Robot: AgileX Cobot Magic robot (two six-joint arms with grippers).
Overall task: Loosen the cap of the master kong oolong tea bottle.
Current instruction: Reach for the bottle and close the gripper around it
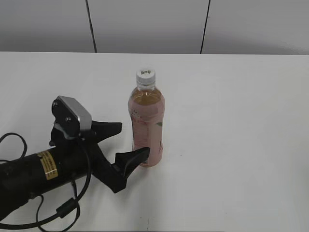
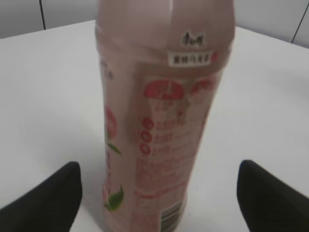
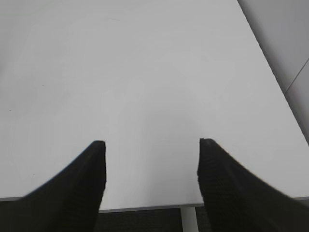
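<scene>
The master kong oolong tea bottle (image 1: 147, 123) stands upright near the middle of the white table, amber tea above a pale pink label. Its white cap (image 1: 145, 75) sits on top. My left gripper (image 1: 126, 142) is open, its two black fingers still short of the bottle's lower part, not touching it. In the left wrist view the bottle (image 2: 164, 121) fills the middle between the open fingers (image 2: 159, 193); the cap is out of that view. My right gripper (image 3: 150, 159) is open and empty over bare table near its front edge, and does not show in the exterior view.
The white table (image 1: 231, 135) reaches back to a grey panelled wall (image 1: 149, 24). The left arm's black cables (image 1: 58, 212) loop at the lower left. The table's front edge and a white leg (image 3: 188, 220) show in the right wrist view.
</scene>
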